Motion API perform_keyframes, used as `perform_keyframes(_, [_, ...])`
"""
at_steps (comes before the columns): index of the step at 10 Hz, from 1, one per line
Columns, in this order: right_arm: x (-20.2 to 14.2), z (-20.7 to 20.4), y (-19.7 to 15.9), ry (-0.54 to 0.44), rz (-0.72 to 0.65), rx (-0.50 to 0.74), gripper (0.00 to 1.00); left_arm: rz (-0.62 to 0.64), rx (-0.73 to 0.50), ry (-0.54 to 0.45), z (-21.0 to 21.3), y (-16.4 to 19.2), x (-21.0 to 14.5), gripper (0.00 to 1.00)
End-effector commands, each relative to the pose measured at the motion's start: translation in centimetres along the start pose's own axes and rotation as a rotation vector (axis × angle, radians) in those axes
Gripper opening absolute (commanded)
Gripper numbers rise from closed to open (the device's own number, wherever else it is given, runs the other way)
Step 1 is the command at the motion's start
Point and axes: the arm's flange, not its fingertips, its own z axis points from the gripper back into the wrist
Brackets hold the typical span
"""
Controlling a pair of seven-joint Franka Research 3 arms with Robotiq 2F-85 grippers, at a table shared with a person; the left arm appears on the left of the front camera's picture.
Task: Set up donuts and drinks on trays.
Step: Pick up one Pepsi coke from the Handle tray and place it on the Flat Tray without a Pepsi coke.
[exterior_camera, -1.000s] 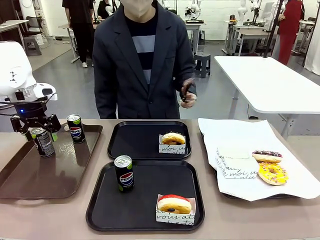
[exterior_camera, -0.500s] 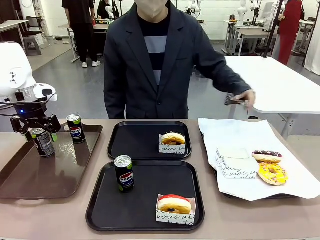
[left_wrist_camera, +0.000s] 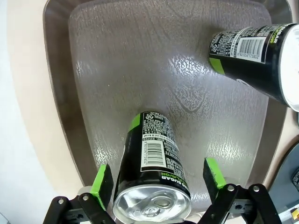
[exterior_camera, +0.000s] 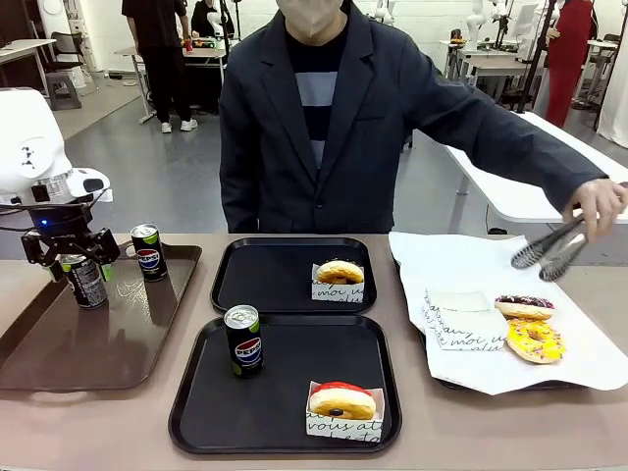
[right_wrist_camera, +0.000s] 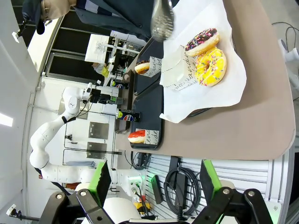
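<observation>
Plainly, with the left gripper (left_wrist_camera: 157,182) standing jaws apart around the can (exterior_camera: 84,280) at the far left of the brown tray (exterior_camera: 59,363), one pad (left_wrist_camera: 102,184) nearer than the other, an off-centre squeeze could tip it toward the neighbouring can (exterior_camera: 147,251) just right of it.

On the table (exterior_camera: 88,422), a glossy brown tray (exterior_camera: 59,348) lies left, white paper (exterior_camera: 461,260) right.

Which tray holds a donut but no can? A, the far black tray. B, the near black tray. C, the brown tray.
A: the far black tray carries one donut and no drink, while the near black tray also holds a can.
</observation>
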Motion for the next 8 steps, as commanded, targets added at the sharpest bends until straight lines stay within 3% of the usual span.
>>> perform_keyframes(1, [-0.7,0.6,-0.1,-0.013,0.011,0.019,1.00,0.003,0.001,-0.021,0.0,0.3,0.2,0.46])
perform_keyframes(2, [-0.7,0.6,-0.1,-0.013,0.011,0.019,1.00,-0.004,-0.002,-0.024,0.1,0.3,0.3,0.46])
perform_keyframes(3, [-0.7,0.6,-0.1,-0.013,0.011,0.019,1.00,0.000,-0.004,-0.023,0.3,0.3,0.4,0.00])
perform_keyframes(4, [-0.7,0.6,-0.1,-0.013,0.011,0.019,1.00,0.005,-0.005,-0.025,0.4,0.3,0.3,0.41])
perform_keyframes(5, [-0.7,0.6,-0.1,-0.013,0.011,0.019,1.00,0.008,-0.008,-0.030,0.7,0.3,0.2,0.00])
perform_keyframes(7, [-0.7,0.6,-0.1,-0.013,0.011,0.019,1.00,0.009,-0.009,-0.040,1.1,0.4,0.2,0.00])
perform_keyframes(8, [-0.7,0.6,-0.1,-0.013,0.011,0.019,1.00,0.006,-0.005,-0.037,1.2,0.4,0.3,0.05])
